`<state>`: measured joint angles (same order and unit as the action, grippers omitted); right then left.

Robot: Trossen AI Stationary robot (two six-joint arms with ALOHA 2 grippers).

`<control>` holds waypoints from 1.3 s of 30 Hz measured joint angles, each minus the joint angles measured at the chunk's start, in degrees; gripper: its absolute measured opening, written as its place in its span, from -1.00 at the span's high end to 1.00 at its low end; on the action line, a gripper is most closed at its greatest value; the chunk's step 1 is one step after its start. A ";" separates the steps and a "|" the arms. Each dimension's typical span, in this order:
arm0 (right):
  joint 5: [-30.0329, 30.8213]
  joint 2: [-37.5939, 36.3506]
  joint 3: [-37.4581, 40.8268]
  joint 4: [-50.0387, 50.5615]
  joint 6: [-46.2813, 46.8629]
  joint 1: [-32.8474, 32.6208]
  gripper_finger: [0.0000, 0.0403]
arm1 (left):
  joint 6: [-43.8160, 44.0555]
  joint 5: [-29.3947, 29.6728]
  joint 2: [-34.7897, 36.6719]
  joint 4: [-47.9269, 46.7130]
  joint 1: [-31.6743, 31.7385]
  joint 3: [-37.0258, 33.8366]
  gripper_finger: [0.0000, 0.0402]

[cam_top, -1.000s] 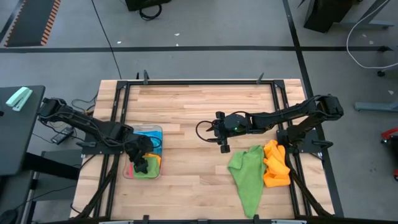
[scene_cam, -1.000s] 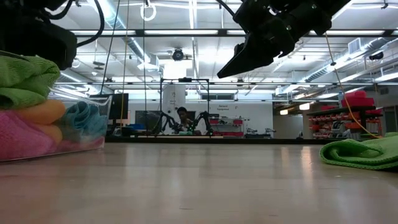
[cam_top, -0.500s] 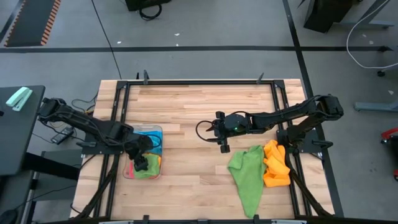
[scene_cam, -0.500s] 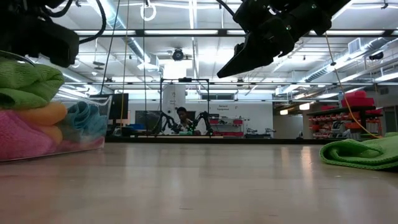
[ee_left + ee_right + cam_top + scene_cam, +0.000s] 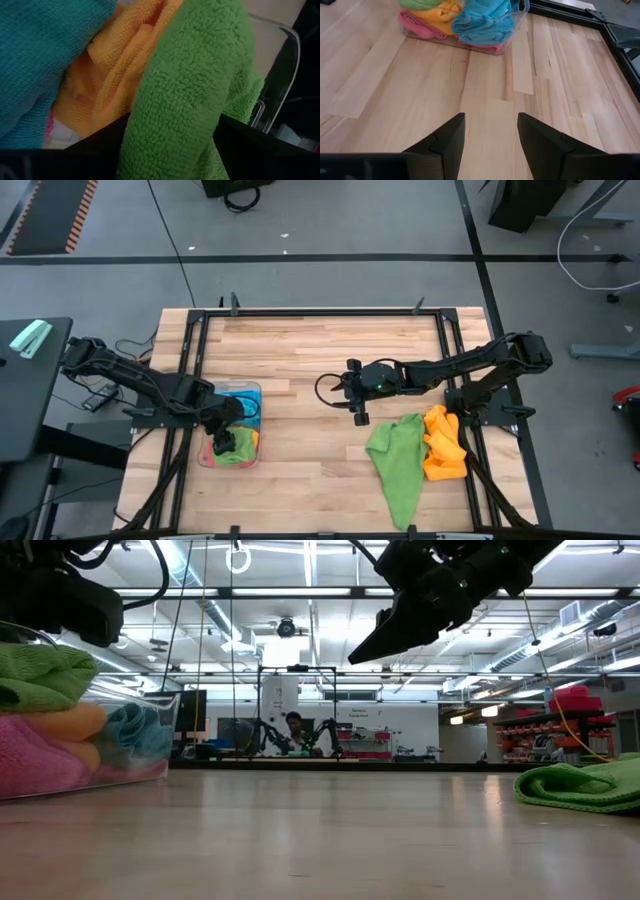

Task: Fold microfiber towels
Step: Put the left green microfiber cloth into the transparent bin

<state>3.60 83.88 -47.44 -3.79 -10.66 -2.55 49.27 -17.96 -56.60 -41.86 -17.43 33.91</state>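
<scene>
Left gripper [image 5: 222,442] over the clear plastic tray [image 5: 251,392]; right gripper [image 5: 359,417] over bare wood.

High view: the left gripper sits on a folded green microfiber towel [image 5: 238,452] in the tray; beside the right gripper lie one loose green towel [image 5: 397,462] and one crumpled orange towel [image 5: 443,445].
Low view: folded pink, orange and blue cloths stack behind the tray wall.
Left wrist view: fingers spread either side of the green towel.
Right wrist view: fingers parted, holding nothing, above the wooden table [image 5: 485,90].
</scene>
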 joint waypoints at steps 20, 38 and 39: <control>0.02 0.00 0.00 -0.65 0.03 0.02 0.06 | -6.55 11.70 -0.07 -7.74 -1.34 6.31 -0.17; 0.02 -0.02 0.02 -0.05 0.46 0.02 0.06 | -5.13 7.04 -11.82 -9.97 -4.35 7.97 -0.56; 0.02 -0.02 0.02 -0.09 0.51 0.02 0.06 | -5.83 8.24 -11.87 -11.46 -4.35 8.91 -0.55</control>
<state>3.62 83.85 -47.42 -3.88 -10.14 -2.52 43.44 -9.71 -68.47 -53.32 -21.78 42.83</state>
